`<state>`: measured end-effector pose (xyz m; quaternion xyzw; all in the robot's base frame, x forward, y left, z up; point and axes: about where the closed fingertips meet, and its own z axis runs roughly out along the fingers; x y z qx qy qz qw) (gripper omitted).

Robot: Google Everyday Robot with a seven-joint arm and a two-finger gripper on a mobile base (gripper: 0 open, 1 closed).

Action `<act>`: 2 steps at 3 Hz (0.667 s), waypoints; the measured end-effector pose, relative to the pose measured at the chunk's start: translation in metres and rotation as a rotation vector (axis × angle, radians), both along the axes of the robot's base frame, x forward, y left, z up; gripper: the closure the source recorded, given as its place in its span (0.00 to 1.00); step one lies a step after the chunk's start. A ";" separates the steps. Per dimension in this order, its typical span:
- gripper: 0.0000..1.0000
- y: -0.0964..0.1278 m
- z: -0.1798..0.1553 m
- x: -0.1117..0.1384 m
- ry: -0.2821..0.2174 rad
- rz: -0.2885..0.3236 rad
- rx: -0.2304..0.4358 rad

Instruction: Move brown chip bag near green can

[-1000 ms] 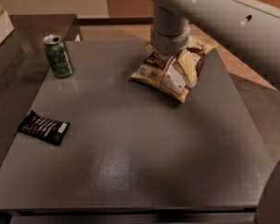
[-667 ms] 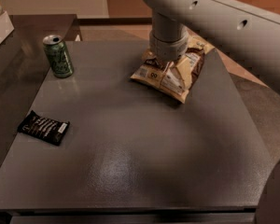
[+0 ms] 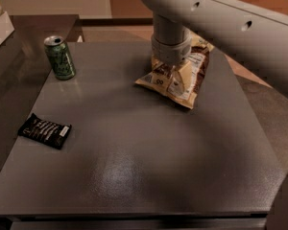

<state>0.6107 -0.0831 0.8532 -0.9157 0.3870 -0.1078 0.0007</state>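
The brown chip bag (image 3: 175, 83) lies on the grey table at the far right, dark brown with cream-yellow edges and a white label panel. My gripper (image 3: 169, 70) comes straight down onto the bag's middle, its wrist covering much of the bag. The green can (image 3: 60, 57) stands upright at the table's far left, well apart from the bag.
A small flat black packet (image 3: 44, 131) with white print lies near the table's left edge. The grey table (image 3: 134, 166) ends at a front edge near the bottom. A darker counter (image 3: 19, 37) adjoins on the left. My arm spans the upper right.
The gripper has shifted slightly left and lower onto the bag. The bag and can stay about where they were.
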 end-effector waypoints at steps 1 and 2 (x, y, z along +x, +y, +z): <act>0.87 0.009 0.015 -0.008 -0.026 0.016 0.029; 1.00 0.026 0.036 -0.025 -0.072 0.070 0.068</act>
